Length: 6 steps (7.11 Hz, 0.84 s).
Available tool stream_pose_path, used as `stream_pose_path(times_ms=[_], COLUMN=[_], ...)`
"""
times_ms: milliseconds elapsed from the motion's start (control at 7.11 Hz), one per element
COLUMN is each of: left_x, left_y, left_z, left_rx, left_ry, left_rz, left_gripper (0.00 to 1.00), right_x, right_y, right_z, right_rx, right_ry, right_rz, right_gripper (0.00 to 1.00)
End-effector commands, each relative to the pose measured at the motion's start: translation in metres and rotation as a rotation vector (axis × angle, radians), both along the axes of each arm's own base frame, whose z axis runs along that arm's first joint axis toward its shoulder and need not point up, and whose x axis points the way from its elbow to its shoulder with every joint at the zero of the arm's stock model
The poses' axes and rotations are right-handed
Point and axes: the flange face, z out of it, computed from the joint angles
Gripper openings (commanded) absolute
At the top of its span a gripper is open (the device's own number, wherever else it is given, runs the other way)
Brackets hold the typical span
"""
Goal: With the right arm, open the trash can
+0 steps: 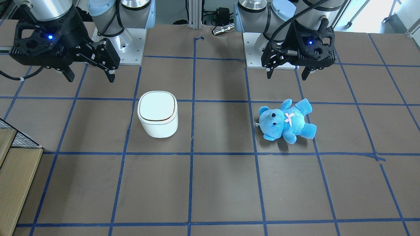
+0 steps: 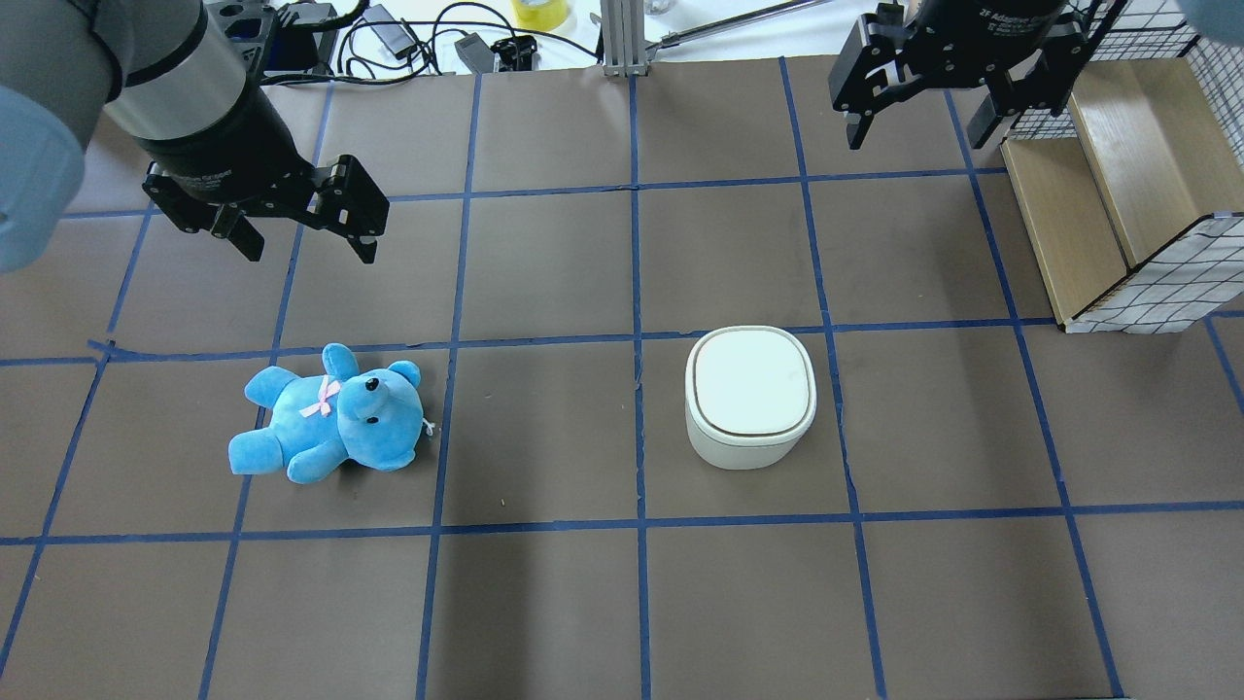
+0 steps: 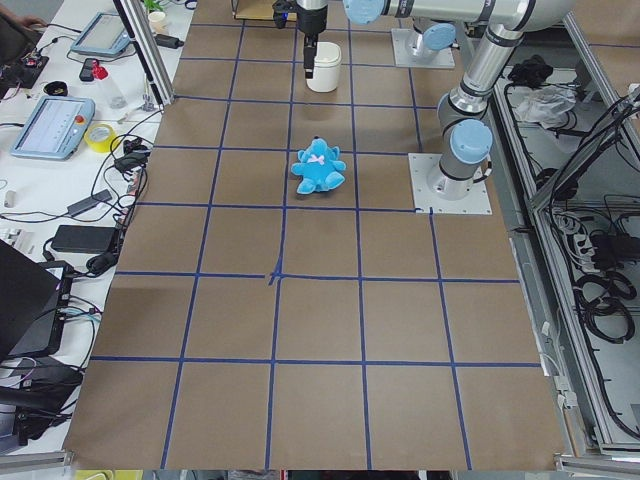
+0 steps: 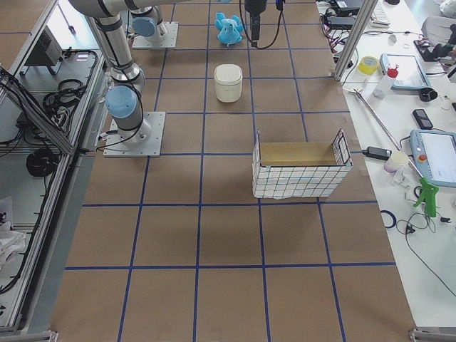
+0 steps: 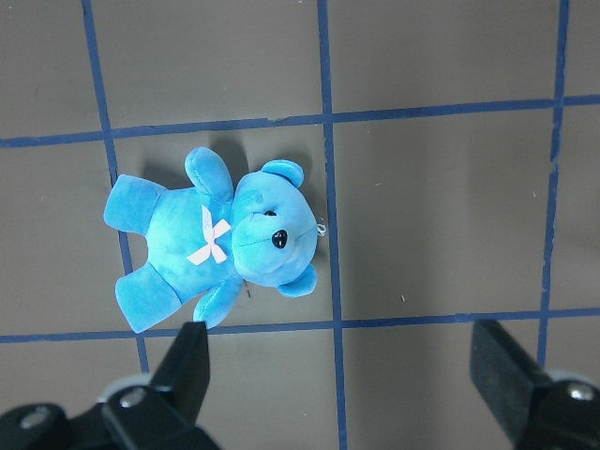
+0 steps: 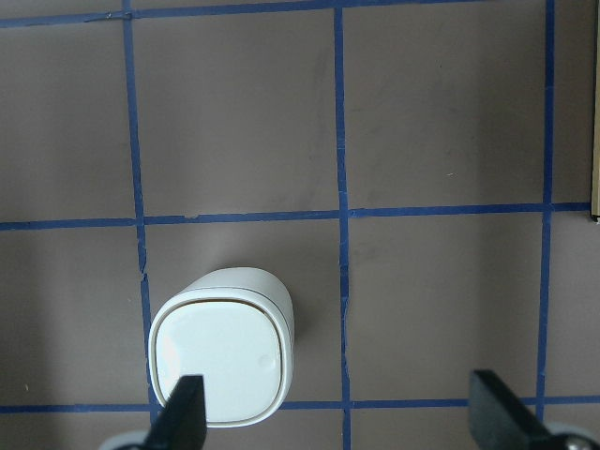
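- Right now the white trash can (image 2: 749,394) stands upright on the brown table (image 2: 544,603), inside one square of the blue tape grid (image 2: 637,292). Its flip lid is shut flat, and the thin dark seam runs unbroken round the top.
- The right gripper (image 2: 918,131) hangs in the air well apart from the bin, its jaws spread wide with nothing between them.
- In the right wrist view the bin sits low and to the left. The two black fingers (image 6: 183,417) poke in at the bottom edge, far apart from each other.
- The left gripper (image 2: 309,248) hovers with its jaws just as wide and empty. It is near the blue teddy bear (image 2: 330,423) but not touching it.
- The bear lies face up with a pink bow on its chest, on the robot's left and well apart from the trash can.
- A wire-mesh crate with a wooden lining (image 2: 1118,185) sits at the table's edge on the robot's right, close to the right gripper.
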Motion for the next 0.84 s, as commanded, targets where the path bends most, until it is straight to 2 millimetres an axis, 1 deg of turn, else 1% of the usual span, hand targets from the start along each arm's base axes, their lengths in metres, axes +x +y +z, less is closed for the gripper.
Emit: stream_pose_path(times_ms=[0, 281, 703], left_x=[0.0000, 0.0000, 0.0000], left_y=[0.0000, 0.0000, 0.0000], left_z=[0.0000, 0.0000, 0.0000], left_rx=[0.000, 0.000, 0.000], left_ry=[0.000, 0.000, 0.000], left_rz=[0.000, 0.000, 0.000], left_gripper=[1.00, 1.00, 1.00], right_x=[-0.0003, 0.0004, 0.0006], right_y=[-0.0001, 0.0018, 0.0028], right_z=[0.0001, 0.0024, 0.0007], right_rx=[0.000, -0.004, 0.006], right_ry=[-0.002, -0.002, -0.003], right_rz=[-0.002, -0.004, -0.008], right_gripper=[1.00, 1.00, 1.00])
